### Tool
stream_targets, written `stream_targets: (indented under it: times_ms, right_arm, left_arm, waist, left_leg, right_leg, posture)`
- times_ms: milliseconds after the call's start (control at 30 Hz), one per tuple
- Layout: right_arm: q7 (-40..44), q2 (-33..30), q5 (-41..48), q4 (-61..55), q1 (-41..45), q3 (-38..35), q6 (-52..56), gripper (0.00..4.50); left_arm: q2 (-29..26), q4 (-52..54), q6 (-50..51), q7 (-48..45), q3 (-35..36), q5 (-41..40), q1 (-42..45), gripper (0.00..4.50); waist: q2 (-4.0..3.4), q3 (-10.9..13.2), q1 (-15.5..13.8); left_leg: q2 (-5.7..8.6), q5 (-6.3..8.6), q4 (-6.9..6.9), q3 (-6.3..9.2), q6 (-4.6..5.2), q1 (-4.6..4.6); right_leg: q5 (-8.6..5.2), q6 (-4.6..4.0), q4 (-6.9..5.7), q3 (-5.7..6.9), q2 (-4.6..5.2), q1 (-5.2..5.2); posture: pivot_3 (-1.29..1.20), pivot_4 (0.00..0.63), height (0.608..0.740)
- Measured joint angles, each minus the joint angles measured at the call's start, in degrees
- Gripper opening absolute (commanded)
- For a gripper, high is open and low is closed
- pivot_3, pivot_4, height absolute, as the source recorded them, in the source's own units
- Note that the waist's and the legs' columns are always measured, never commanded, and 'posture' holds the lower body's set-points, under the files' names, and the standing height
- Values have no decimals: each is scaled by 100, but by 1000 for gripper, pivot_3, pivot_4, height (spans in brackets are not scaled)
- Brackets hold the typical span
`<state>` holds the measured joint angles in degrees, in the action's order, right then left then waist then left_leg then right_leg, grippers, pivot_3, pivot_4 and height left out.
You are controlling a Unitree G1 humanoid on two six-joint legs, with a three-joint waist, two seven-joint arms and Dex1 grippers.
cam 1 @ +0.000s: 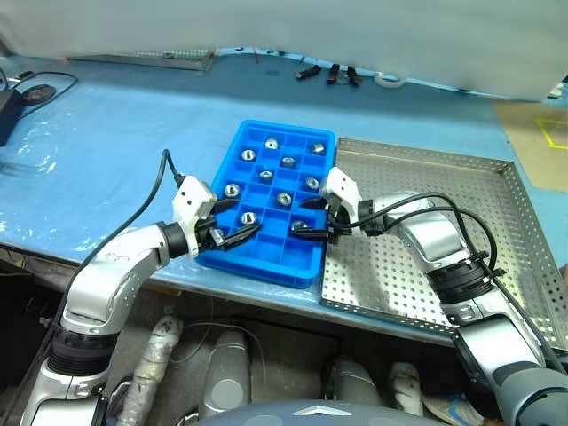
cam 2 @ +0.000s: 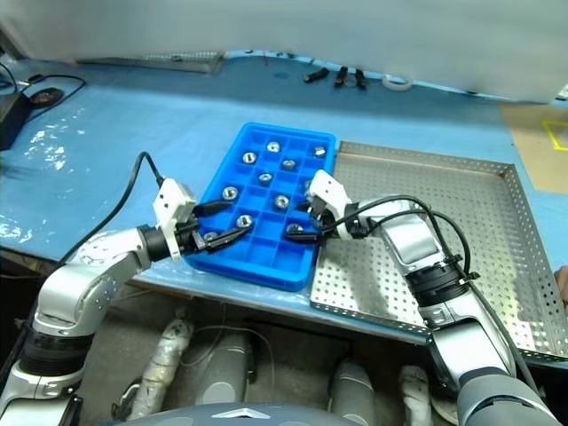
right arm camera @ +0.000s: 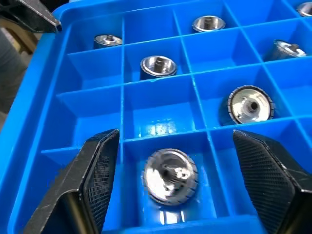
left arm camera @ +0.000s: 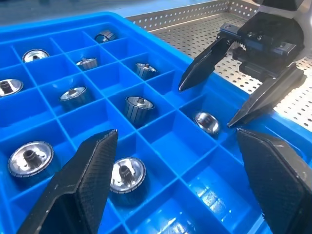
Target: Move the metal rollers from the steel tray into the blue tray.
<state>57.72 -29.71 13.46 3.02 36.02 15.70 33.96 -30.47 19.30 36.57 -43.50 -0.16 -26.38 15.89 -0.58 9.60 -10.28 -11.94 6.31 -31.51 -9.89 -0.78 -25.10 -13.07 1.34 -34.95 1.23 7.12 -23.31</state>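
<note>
The blue tray (cam 1: 257, 264) sits on the table with several metal rollers (cam 1: 284, 198) in its compartments. The steel tray (cam 1: 417, 173) lies against its right side. My right gripper (cam 1: 303, 218) hovers open over the blue tray's near right corner. A shiny roller (right arm camera: 169, 176) lies in the compartment just under its spread fingers, free of both. My left gripper (cam 1: 241, 217) is open over the tray's near left part, facing the right one, with a roller (left arm camera: 124, 174) below it. Nothing sits between its fingers.
Black tools (cam 1: 330, 74) and a tape roll (cam 1: 389, 80) lie at the back of the table. A narrow grey perforated strip (cam 1: 151, 59) is at the far left back. A black device with a cable (cam 1: 35, 92) sits at the left. The table's front edge runs just below both trays.
</note>
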Motion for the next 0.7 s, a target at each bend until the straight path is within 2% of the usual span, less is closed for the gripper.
stream_targets:
  times_ms: [133, 300, 500, 700]
  right_arm:
    - [-241, -174, 27, -167, -113, -411, 133, 3923]
    - [-724, -379, 17, -345, -312, -935, 242, 3923]
    - [-1351, -594, 26, -829, -1070, -1656, 530, 3923]
    - [-1773, -657, 110, -1309, -1807, -2189, 833, 3923]
  left_arm:
    - [85, -478, -122, -211, -244, 32, 448, 4048]
    - [264, -1137, -450, -564, -559, 162, 1042, 4048]
    - [648, -2048, -888, -1105, -987, 368, 1789, 4048]
    - [856, -2543, -1136, -1480, -1163, 511, 2043, 4048]
  waist:
    - [0, 0, 8]
    - [1, -1, 152]
    - [1, -1, 344]
    - [1, -1, 599]
  left_leg:
    - [2, -16, -1, -1, -20, -3]
    - [2, -18, -4, -4, -20, -1]
    - [4, -18, -5, -10, -15, 0]
    - [1, -13, -5, -13, -5, 5]
  right_leg:
    - [0, 0, 0, 0, -1, 0]
    - [1, 0, -2, -4, -2, 0]
    - [1, 0, 0, -12, -2, -1]
    - [1, 0, 0, -17, -3, -2]
  posture:
    - [100, 150, 740]
    - [-16, 150, 740]
    - [-129, 150, 740]
    - [-180, 150, 740]
